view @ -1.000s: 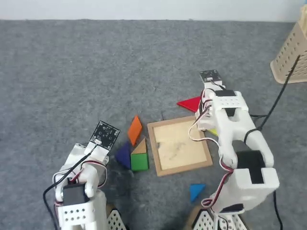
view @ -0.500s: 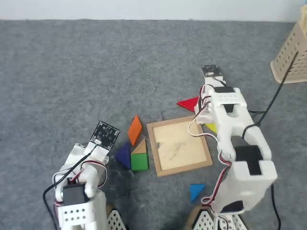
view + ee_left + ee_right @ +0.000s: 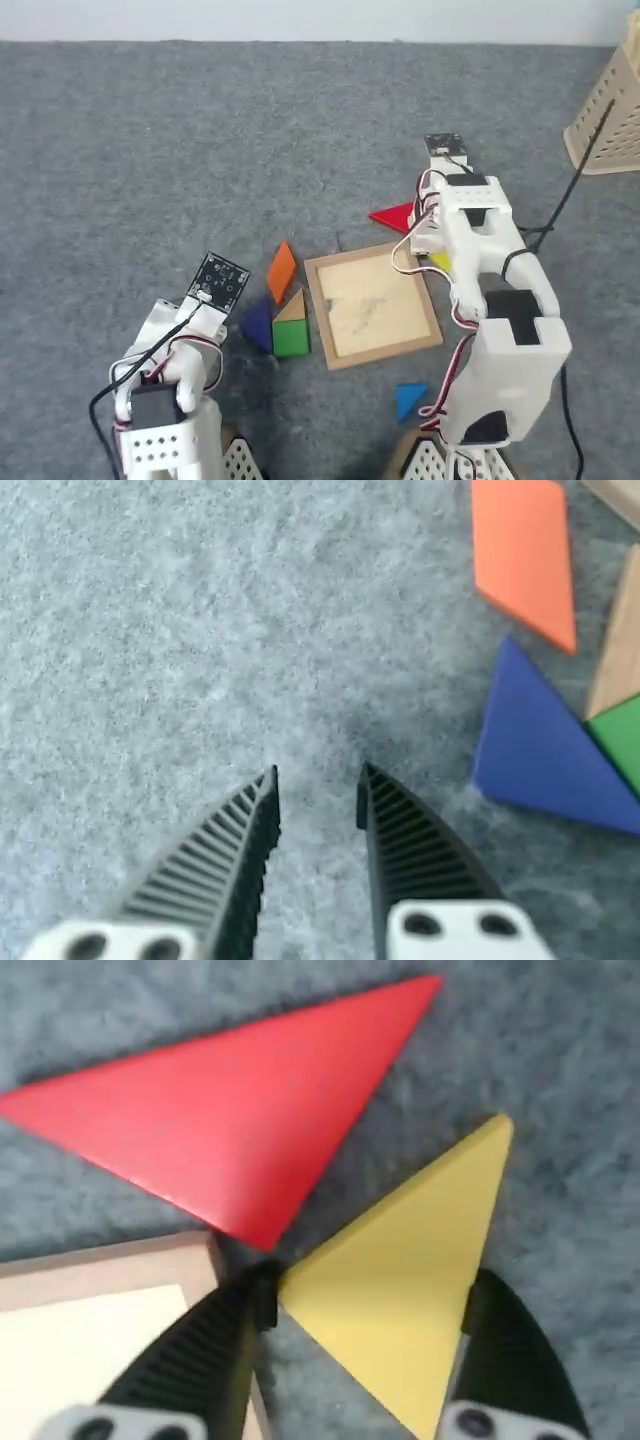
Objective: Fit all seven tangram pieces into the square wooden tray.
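1 yellow triangle (image 3: 400, 1260) sits inside spread right claw (image 3: 370, 1295).

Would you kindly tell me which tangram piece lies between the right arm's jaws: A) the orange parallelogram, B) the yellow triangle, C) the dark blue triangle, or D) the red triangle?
B: in the right wrist view the yellow triangle lies between the right arm's open jaws, while the red triangle lies beyond their tips.
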Controlling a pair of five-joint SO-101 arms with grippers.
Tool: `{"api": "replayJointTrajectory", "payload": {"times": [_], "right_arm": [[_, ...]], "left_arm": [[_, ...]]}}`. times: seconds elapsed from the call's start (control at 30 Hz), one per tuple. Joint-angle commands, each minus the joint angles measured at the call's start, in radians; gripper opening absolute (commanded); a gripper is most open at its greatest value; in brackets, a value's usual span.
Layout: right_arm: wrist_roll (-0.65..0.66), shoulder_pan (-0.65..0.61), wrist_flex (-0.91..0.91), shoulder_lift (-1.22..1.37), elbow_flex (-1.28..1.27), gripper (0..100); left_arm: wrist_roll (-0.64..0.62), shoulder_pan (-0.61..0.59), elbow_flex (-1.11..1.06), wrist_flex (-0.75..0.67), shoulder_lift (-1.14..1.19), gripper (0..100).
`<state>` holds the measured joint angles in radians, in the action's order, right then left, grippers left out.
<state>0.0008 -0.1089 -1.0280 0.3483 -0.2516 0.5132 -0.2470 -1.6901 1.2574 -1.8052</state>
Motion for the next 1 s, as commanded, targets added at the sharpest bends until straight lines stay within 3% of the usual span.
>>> {"api": "replayJointTrajectory", "payload": {"times": [0.0, 0.3, 0.67, 0.8, 0.97], "right_arm": [[-0.017, 0.005, -0.004, 0.004, 0.038, 18.5], [-0.011, 0.079, -0.068, -0.039, 0.061, 18.4], [0.044, 0.035, -0.081, -0.334, -0.083, 18.1], [0.157, -0.022, -0.088, -0.417, -0.120, 18.0], [0.385, -0.179, -0.128, -0.456, -0.118, 18.0]], "left_arm": [[0.009, -0.002, 0.005, 0.006, -0.023, 12], [0.009, -0.002, 0.005, 0.006, -0.023, 12], [0.009, -0.002, 0.005, 0.006, -0.023, 12], [0.009, -0.002, 0.005, 0.006, -0.023, 12], [0.005, 0.020, 0.005, 0.006, -0.023, 12]]}}
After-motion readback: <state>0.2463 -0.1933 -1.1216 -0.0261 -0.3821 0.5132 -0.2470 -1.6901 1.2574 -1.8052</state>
